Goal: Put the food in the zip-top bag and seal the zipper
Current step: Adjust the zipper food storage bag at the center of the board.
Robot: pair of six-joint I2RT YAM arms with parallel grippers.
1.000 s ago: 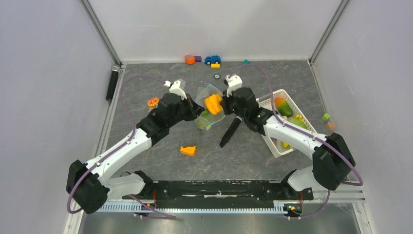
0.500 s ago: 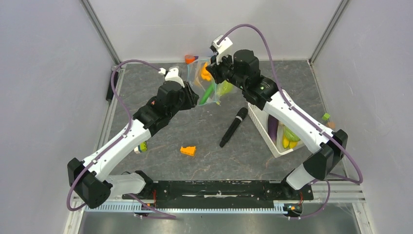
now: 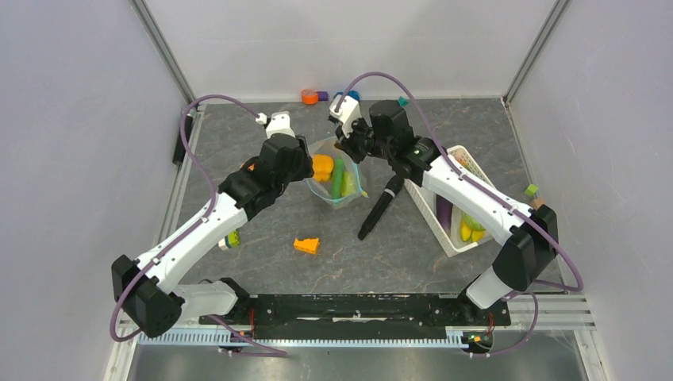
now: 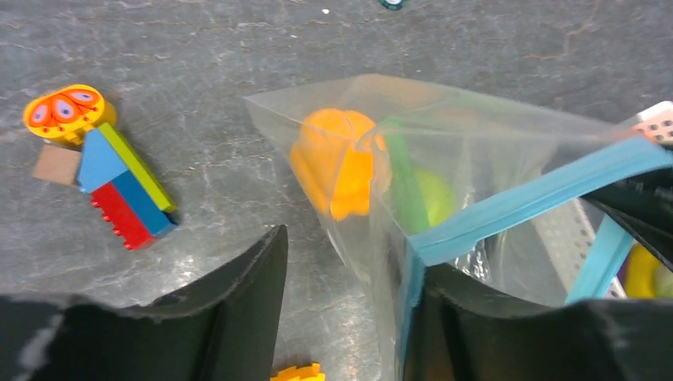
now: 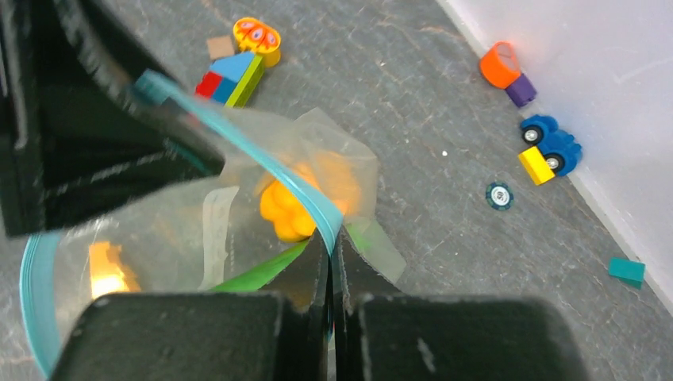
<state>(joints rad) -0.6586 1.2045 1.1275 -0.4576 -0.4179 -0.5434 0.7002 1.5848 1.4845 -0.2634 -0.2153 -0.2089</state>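
Clear floppy zip-top bag [image 3: 338, 198], orange and green plastic toy food [image 3: 322, 167] inside, mouth unsealed. Right gripper [image 5: 333, 238] clenched on thin teal zipper [image 5: 262, 171]; left gripper [image 4: 349, 254] spread, strip against one finger. Sealing judged next: lips pinched together, run along.

1 orange wedge [image 3: 306, 245] (stepped) lies on table [image 3: 476, 127].

The bag [image 4: 508, 147] is clear and floppy, mouth up and gaping, its lower part sagging toward the table. The zipper [image 4: 524, 200], a teal strip, is unsealed, its two sides spread into a loop. Inside lie an orange fruit [image 4: 337, 167], a long green pod [image 4: 403, 178] and a yellow-green piece [image 4: 434, 198], bunched together. More food [image 3: 467, 230], yellow, green and purple, lies well apart on the right.
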